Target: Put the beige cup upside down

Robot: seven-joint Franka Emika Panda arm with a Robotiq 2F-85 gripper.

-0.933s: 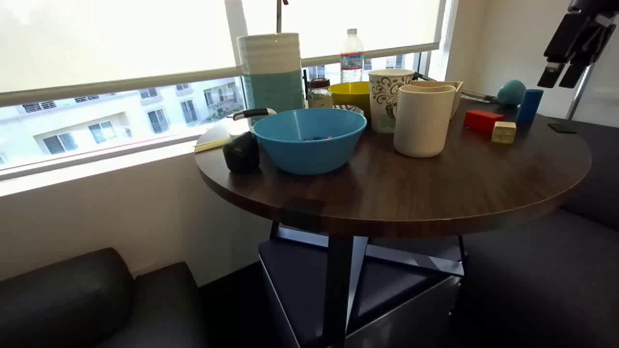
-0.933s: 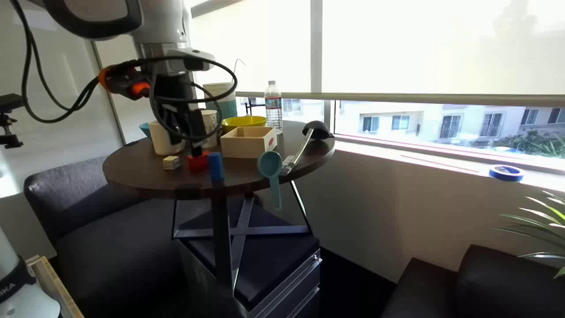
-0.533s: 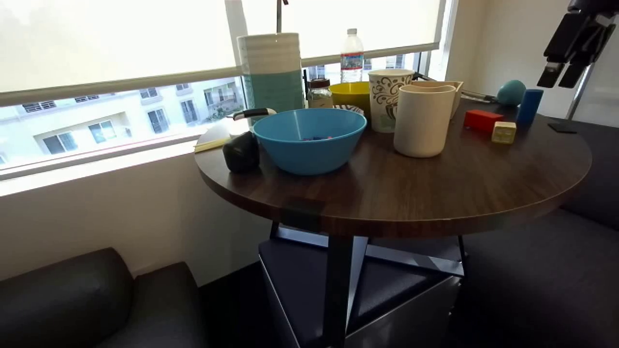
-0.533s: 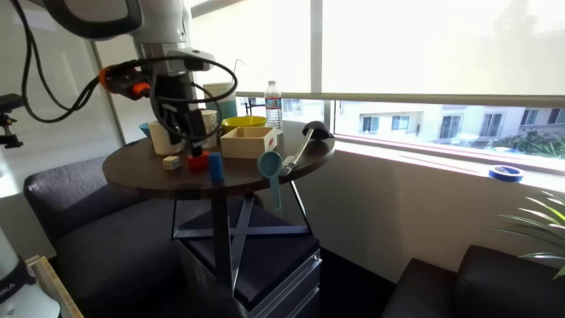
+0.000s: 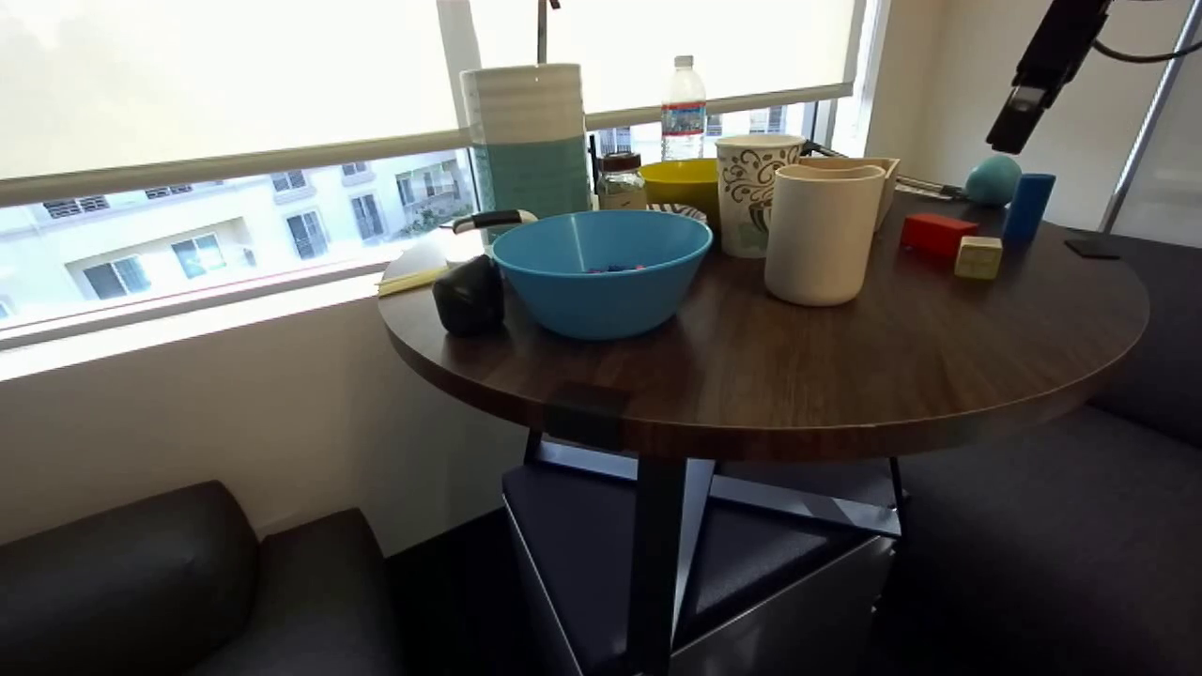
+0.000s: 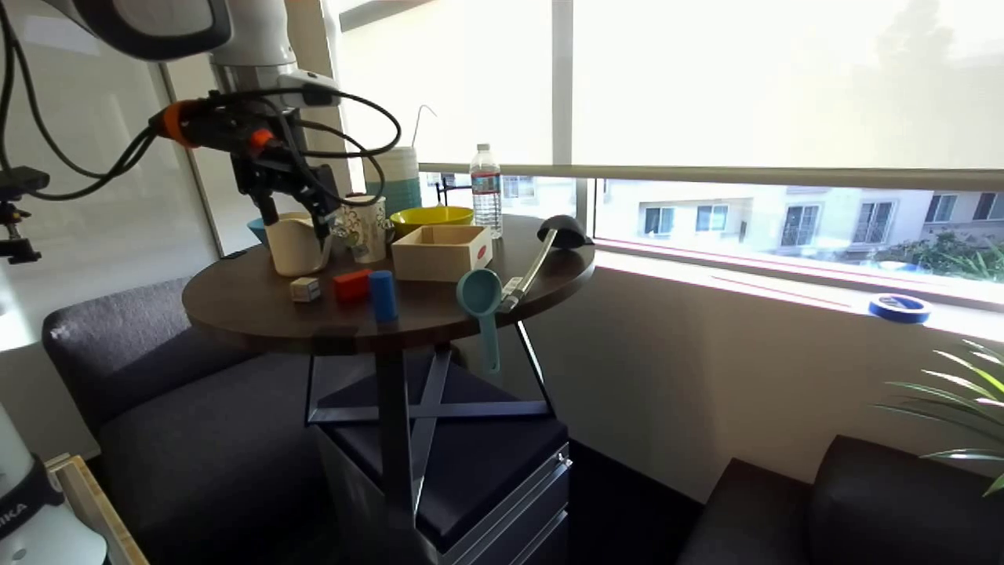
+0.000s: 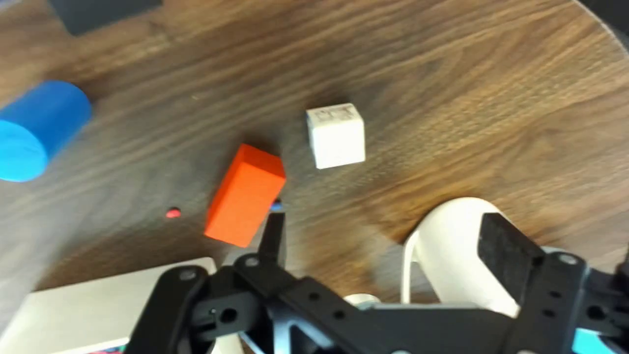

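The beige cup (image 5: 819,244) stands upright on the round dark wood table (image 5: 751,366), between the patterned paper cup (image 5: 747,211) and the table's front edge. It also shows in an exterior view (image 6: 292,253), partly behind my fingers, and in the wrist view (image 7: 454,250), where a thin handle stands out from its side and its upper part is hidden by my gripper. My gripper (image 7: 385,241) is open and empty, its fingers spread wide above the table. In the exterior views my gripper (image 6: 296,221) hangs higher than the blocks and does not visibly hold the cup.
Near the cup are a blue bowl (image 5: 601,282), a small cream cube (image 7: 338,137), a red block (image 7: 245,196) and a blue cylinder (image 7: 44,128). A wooden box (image 6: 439,257), a yellow bowl (image 6: 435,216), a bottle (image 6: 486,192) and a teal scoop (image 6: 479,294) stand further along the table.
My gripper has turned about its wrist and shifted from over the red block toward the beige cup in the exterior views. The objects on the table have not moved.
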